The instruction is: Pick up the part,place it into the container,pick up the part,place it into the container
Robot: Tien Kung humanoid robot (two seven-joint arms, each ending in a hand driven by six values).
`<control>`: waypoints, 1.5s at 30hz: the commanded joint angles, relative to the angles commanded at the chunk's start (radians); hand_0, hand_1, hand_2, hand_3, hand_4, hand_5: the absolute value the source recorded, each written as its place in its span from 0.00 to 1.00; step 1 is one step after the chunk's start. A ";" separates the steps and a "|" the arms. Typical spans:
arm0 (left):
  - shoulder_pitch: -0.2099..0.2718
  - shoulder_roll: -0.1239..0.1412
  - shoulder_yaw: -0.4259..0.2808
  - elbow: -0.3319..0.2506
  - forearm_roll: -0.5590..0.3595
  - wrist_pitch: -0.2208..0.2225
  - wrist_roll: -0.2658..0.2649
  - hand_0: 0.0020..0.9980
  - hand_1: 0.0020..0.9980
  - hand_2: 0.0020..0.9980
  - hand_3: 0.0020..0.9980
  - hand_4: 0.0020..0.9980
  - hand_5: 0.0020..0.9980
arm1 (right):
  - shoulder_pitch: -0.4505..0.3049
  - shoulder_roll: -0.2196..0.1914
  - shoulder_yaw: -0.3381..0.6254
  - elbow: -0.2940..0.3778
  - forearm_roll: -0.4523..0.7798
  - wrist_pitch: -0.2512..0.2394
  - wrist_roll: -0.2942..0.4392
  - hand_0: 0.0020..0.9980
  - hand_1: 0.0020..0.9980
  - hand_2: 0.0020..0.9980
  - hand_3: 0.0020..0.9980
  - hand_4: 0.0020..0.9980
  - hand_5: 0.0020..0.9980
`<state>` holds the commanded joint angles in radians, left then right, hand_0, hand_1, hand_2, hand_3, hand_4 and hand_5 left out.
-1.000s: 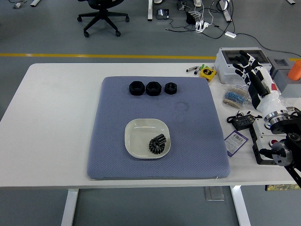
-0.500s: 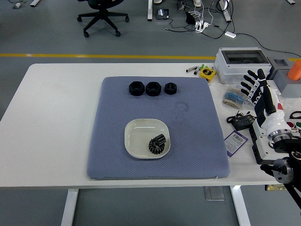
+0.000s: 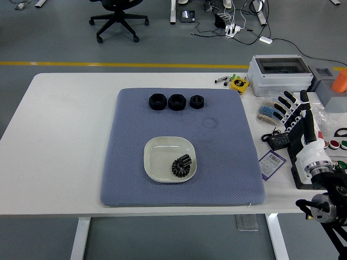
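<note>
We're looking at a lab or workshop: grey floor with a yellow line (image 3: pixel 108 64), black swivel chair (image 3: pixel 116 16), trailing cables (image 3: pixel 233 24), grey electrical box (image 3: pixel 279 70) sitting at the white table (image 3: pixel 59 135)'s far right corner.

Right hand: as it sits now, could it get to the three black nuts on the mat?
Probably yes. The right hand hangs open, holding nothing, off the mat's right edge. The three black nuts stand exposed along the far edge, with only bare mat between.
</note>
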<state>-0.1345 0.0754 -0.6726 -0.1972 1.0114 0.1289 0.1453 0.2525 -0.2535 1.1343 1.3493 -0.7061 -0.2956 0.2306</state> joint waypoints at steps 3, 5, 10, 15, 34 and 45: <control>-0.001 0.000 0.000 0.000 0.000 0.000 0.000 0.74 0.69 0.63 0.58 0.64 0.62 | -0.008 0.000 0.002 0.000 -0.009 0.000 0.009 0.89 0.83 0.85 0.86 1.00 1.00; -0.002 -0.001 -0.001 0.001 0.000 0.000 0.000 0.74 0.69 0.63 0.58 0.64 0.62 | -0.011 0.000 0.003 0.000 -0.011 0.001 0.011 0.89 0.83 0.85 0.86 1.00 1.00; -0.003 -0.002 0.000 0.000 0.000 0.000 0.000 0.74 0.69 0.63 0.58 0.64 0.62 | -0.019 0.000 0.008 0.002 -0.009 0.004 0.014 0.90 0.83 0.85 0.87 1.00 1.00; -0.004 -0.002 0.000 0.000 0.003 -0.001 0.000 0.74 0.69 0.63 0.58 0.64 0.62 | -0.026 0.000 0.009 0.003 -0.006 0.003 0.014 0.89 0.83 0.85 0.86 1.00 1.00; -0.007 -0.004 0.001 0.000 -0.001 -0.001 -0.001 0.74 0.69 0.63 0.58 0.64 0.62 | -0.034 -0.003 0.009 0.014 -0.007 -0.008 0.007 0.87 0.82 0.85 0.85 1.00 1.00; -0.008 -0.005 0.001 0.000 0.001 -0.002 -0.001 0.74 0.69 0.63 0.58 0.64 0.62 | -0.039 -0.004 -0.007 0.019 -0.006 -0.025 -0.011 0.86 0.81 0.84 0.85 1.00 1.00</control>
<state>-0.1428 0.0708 -0.6719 -0.1974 1.0124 0.1269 0.1443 0.2138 -0.2576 1.1271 1.3680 -0.7118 -0.3207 0.2198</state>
